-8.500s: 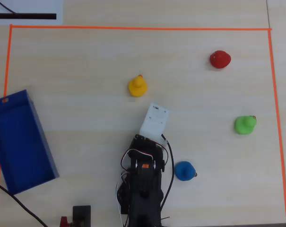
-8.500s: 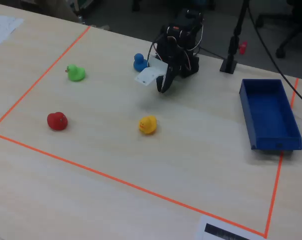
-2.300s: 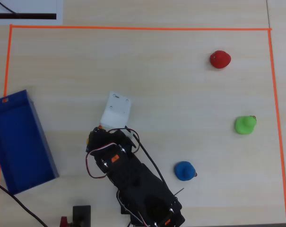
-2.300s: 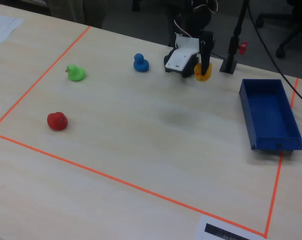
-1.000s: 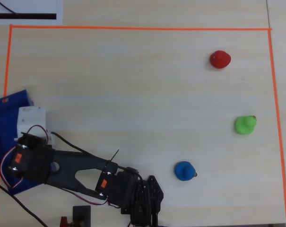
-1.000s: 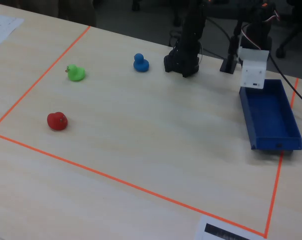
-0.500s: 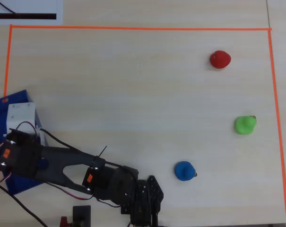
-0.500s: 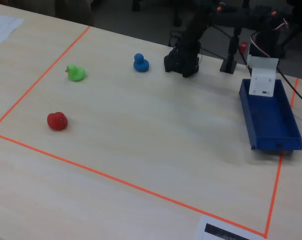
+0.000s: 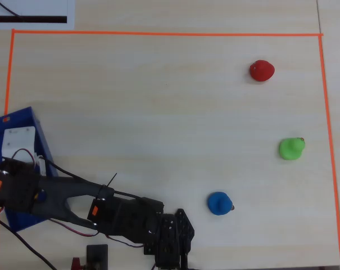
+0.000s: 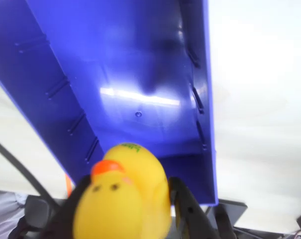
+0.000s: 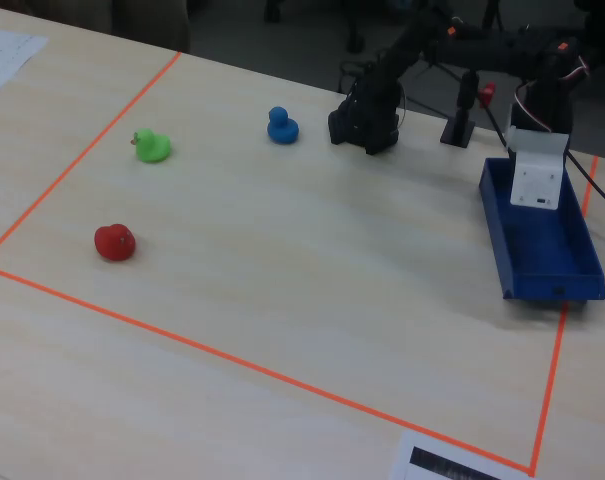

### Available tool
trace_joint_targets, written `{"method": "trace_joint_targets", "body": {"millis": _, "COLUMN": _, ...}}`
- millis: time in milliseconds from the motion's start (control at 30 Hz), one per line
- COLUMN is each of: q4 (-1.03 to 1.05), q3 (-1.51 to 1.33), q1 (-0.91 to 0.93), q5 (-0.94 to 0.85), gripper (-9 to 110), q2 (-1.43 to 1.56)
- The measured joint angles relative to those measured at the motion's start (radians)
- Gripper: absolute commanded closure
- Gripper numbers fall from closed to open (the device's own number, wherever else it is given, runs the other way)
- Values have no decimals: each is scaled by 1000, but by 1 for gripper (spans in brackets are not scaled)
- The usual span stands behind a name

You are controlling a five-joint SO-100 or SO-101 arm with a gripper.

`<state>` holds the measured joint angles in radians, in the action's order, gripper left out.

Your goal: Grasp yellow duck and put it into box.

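The yellow duck (image 10: 123, 196) with an orange beak fills the bottom of the wrist view, held between my gripper's (image 10: 128, 204) two dark fingers. It hangs above the open inside of the blue box (image 10: 140, 74). In the overhead view the gripper (image 9: 18, 145) is over the blue box (image 9: 32, 117) at the left edge, and the duck is hidden under it. In the fixed view the gripper (image 11: 535, 180) is over the far end of the box (image 11: 542, 250), and the duck does not show.
A red duck (image 9: 262, 70), a green duck (image 9: 291, 148) and a blue duck (image 9: 220, 203) stand on the table's right part. Orange tape (image 9: 158, 33) frames the work area. The arm's base (image 9: 170, 236) is at the bottom edge, with cables beside it.
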<state>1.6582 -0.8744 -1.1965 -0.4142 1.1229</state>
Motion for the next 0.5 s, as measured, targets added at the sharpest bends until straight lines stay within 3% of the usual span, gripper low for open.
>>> {"method": "trace_joint_targets", "body": {"millis": 233, "q4": 0, "q3": 14, "q1": 2, "q5": 0, "gripper": 61, "q2": -12}}
{"method": "trace_joint_targets", "body": {"millis": 500, "q4": 81, "q3": 144, "q1": 132, "q5": -69, "gripper": 84, "q2": 67}}
